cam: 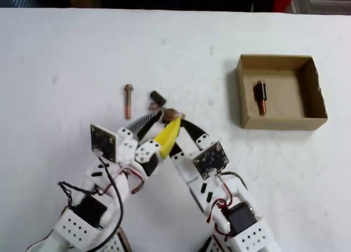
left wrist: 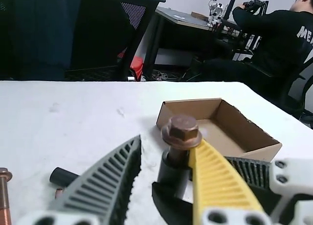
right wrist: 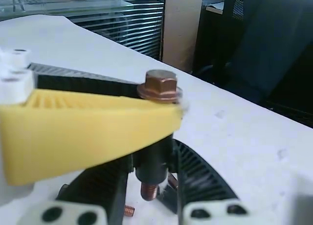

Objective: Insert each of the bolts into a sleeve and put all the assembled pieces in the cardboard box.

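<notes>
A copper bolt stands upright, pushed down through a black sleeve; its hex head sits on top and its tip pokes out below. My right gripper is shut on this sleeve with its black fingers. My left gripper is open around the same piece: its yellow finger rests against the bolt under the head, and its grey finger stands apart. A loose bolt and a loose black sleeve lie just beyond the grippers. The cardboard box holds one assembled piece.
The box stands to the right of the grippers, open at the top. Another loose copper bolt, partly hidden by the grippers, lies beside the loose sleeve. White table stretches free on the left and at the back. Desks, a chair and a seated person are beyond the table's far edge.
</notes>
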